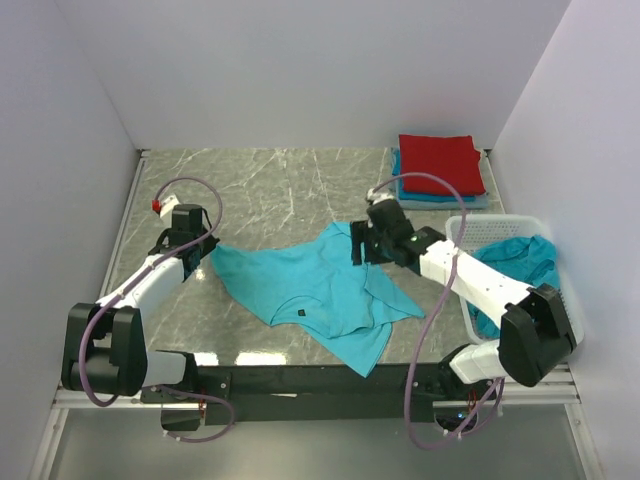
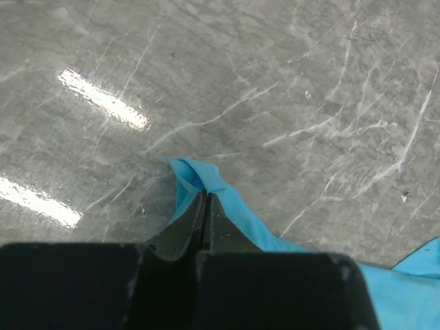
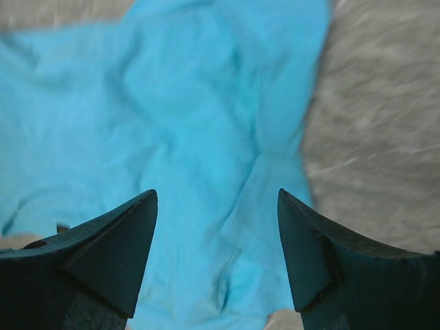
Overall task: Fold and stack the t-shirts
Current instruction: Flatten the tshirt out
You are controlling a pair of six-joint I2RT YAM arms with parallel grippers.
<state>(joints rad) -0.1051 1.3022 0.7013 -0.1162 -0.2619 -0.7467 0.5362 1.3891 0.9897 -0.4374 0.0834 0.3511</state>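
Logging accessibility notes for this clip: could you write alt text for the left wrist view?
The left arm's black fingers, shut together, pinch a bunched corner of a turquoise t-shirt lying on a grey marbled table. The shirt trails off toward the lower right.

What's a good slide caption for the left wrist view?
Left gripper shut on a corner of the turquoise cotton t-shirt on grey marble table.

Left arm stretched forward, left gripper (image 2: 206, 197) low at left corner of spread teal t-shirt (image 1: 300, 285), jaws pinched tight on fabric. Right arm bent inward, wrist tipped down, right gripper (image 3: 216, 199) over shirt's far edge, jaws wide apart.
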